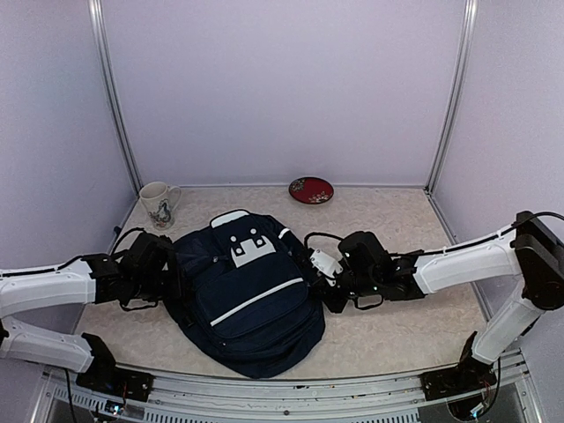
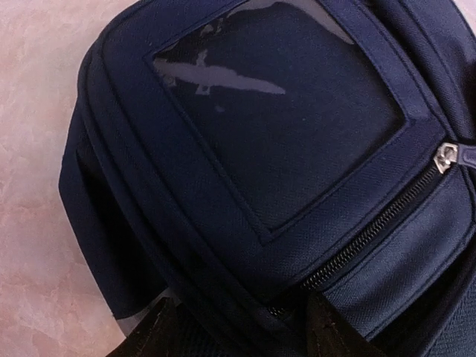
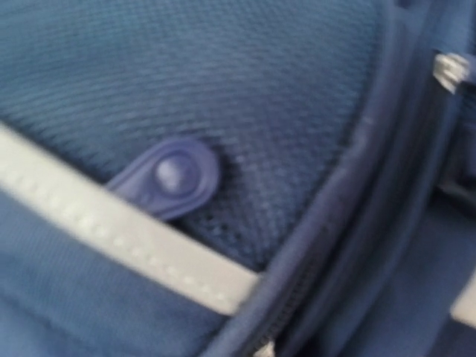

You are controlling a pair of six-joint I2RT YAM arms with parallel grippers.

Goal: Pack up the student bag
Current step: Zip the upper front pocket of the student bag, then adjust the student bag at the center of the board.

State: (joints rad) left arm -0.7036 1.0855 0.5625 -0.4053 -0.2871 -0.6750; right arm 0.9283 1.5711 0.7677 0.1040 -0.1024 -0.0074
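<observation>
Hidden, cropped and blurred parts

The student bag [image 1: 251, 300] is cropped by the edges of both wrist views, and the right wrist view is blurred. The fingertips of the left gripper [image 2: 238, 332] are in view just above the bottom edge; whether fabric is pinched cannot be told. The print on the mug [image 1: 159, 204] is too small to be read.

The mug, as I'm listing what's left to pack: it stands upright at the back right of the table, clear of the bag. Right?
Not quite. The top view shows the mug at the back left, not the back right; the plate sits further right. The mug does stand upright, clear of the bag.
</observation>
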